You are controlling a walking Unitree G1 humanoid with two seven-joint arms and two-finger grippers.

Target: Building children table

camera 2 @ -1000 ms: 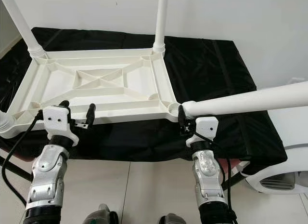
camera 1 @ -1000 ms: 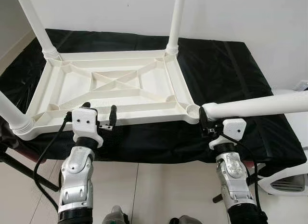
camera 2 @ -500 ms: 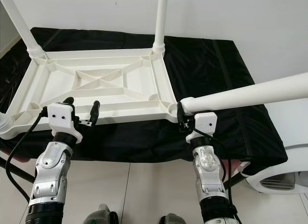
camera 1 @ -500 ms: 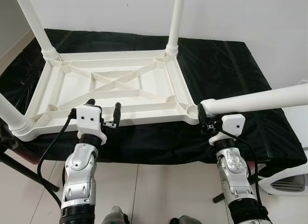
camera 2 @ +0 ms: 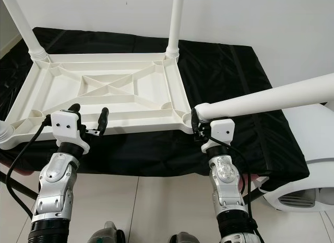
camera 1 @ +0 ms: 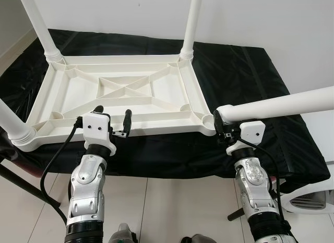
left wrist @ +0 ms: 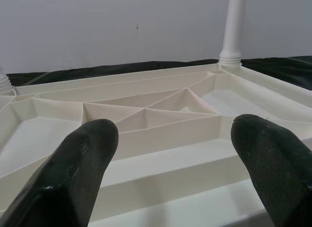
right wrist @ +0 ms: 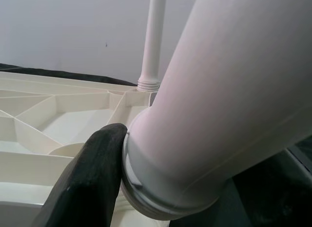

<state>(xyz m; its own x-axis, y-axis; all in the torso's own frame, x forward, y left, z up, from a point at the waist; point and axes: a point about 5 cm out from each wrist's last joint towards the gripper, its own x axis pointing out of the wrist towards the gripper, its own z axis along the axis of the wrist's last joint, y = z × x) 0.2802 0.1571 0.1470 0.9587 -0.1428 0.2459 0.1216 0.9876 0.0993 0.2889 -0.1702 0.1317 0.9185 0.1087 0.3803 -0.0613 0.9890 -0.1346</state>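
Observation:
The white tabletop (camera 1: 117,96) lies upside down on a black cloth (camera 1: 245,70). Three white legs stand in its corners: far left (camera 1: 39,23), far right (camera 1: 191,23), near left (camera 1: 10,123). My right gripper (camera 1: 223,129) is shut on the threaded end of a fourth leg (camera 1: 282,103). That leg slants up to the right, its end beside the near-right corner socket (camera 1: 207,118). The right wrist view shows one finger (right wrist: 92,178) pressed against the leg (right wrist: 229,100). My left gripper (camera 1: 111,117) is open at the tabletop's front edge, holding nothing; its fingers (left wrist: 83,154) frame the ribs.
A white appliance (camera 1: 315,198) stands on the floor at the lower right. Black stand bars (camera 1: 21,181) cross under the cloth at the lower left. A white wall (camera 1: 261,18) closes the far side. Tiled floor (camera 1: 172,201) lies below my arms.
The right gripper has tilted the held leg more steeply, its outer end higher, with its threaded end a little closer to the corner socket. The left gripper shifted slightly right and stays open.

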